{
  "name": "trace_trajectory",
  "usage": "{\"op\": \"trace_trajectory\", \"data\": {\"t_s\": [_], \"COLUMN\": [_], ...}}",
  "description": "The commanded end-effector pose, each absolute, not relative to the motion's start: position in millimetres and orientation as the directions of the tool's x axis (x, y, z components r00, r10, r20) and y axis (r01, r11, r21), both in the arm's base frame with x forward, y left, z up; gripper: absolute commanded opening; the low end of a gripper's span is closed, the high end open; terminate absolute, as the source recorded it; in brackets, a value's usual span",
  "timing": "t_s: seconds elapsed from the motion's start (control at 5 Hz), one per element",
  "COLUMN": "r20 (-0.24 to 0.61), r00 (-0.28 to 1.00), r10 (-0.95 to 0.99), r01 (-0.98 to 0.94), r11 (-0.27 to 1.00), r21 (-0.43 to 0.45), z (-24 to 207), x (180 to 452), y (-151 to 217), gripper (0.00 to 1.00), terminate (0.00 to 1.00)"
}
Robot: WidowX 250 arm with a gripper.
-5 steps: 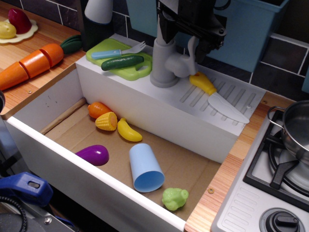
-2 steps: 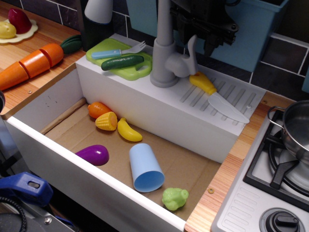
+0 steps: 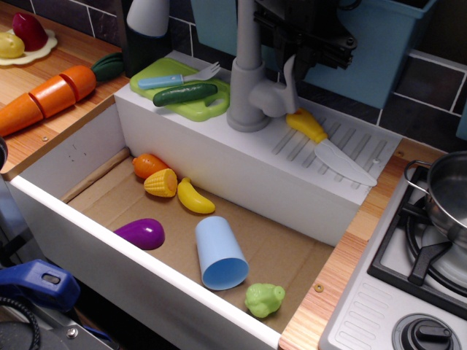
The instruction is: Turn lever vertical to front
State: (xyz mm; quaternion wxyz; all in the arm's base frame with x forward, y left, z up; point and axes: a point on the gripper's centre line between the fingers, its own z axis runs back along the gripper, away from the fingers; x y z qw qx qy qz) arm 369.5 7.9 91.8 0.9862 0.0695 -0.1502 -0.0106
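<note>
**Lever stands upright just below your tool**

Start at the faucet (image 3: 249, 80) on the sink's back ledge: the lever (image 3: 290, 75) juts from its right side, long axis near vertical, tip up. Your tool (image 3: 310, 55) hangs directly above and slightly right, at the tip. You cannot tell whether its jaws are apart or together

A pale grey lever (image 3: 290, 75) on a grey faucet (image 3: 248, 80) beside a yellow-handled white knife (image 3: 328, 146), a lime-green board (image 3: 186, 108), a dark green cucumber (image 3: 185, 93), a light blue cup (image 3: 220, 252), a purple eggplant (image 3: 140, 233) and an orange carrot (image 3: 45, 98).
</note>
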Motion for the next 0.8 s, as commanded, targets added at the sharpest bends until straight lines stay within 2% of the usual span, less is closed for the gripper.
{"op": "trace_trajectory", "data": {"t_s": [0.0, 0.6], "r20": [0.283, 0.28], "r00": [0.956, 0.951], "r10": [0.075, 0.133], "r01": [-0.106, -0.15], "r11": [0.99, 0.988], "r21": [0.096, 0.04], "z": [100, 57], "x": [346, 318], "y": [3, 0], "gripper": [0.0, 0.0], "terminate": [0.0, 0.0]}}
